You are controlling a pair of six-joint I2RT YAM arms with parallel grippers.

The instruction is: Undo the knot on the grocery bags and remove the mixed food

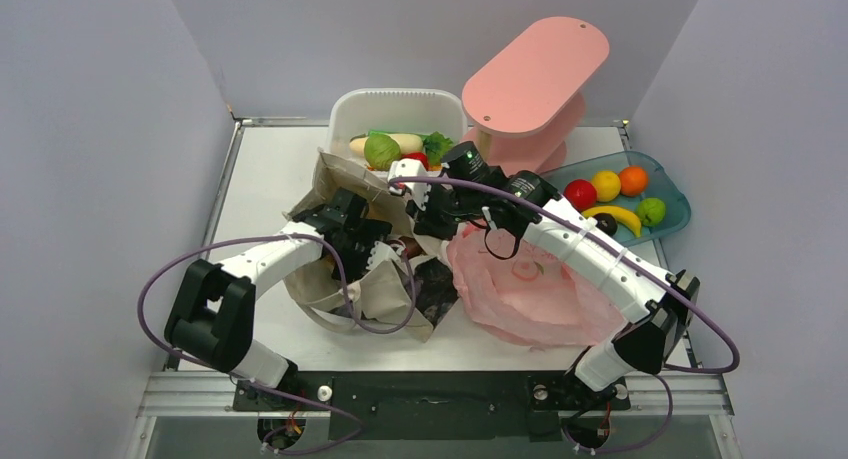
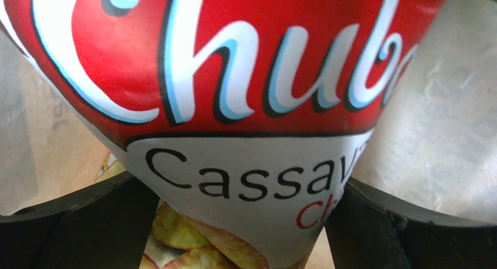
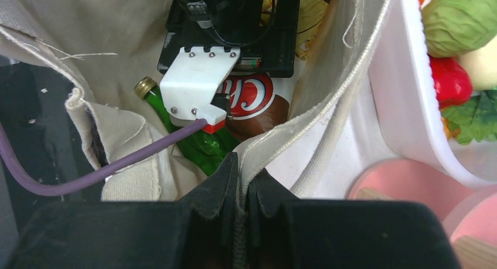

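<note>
The beige canvas tote (image 1: 340, 194) lies open at centre left. My left gripper (image 1: 385, 249) is down inside it, and its open fingers (image 2: 64, 222) are on both sides of the dark brown crisp packet (image 2: 246, 105) with the red-white logo. My right gripper (image 3: 239, 169) is shut on the tote's stitched rim (image 3: 328, 99) and holds the mouth open. A green glass bottle (image 3: 196, 143) lies in the tote beside the packet (image 3: 258, 96). The pink plastic bag (image 1: 530, 289) lies flattened at centre right. The round green vegetable (image 1: 381, 151), white radish (image 1: 405, 139) and leafy green (image 1: 437, 145) sit in the white bin (image 1: 395, 101).
A red pepper (image 1: 415, 160) is also in the bin. A pink two-tier stand (image 1: 535, 74) rises at the back right. A teal tray (image 1: 680, 214) with fruit sits at the right. Grey walls close in the table on three sides.
</note>
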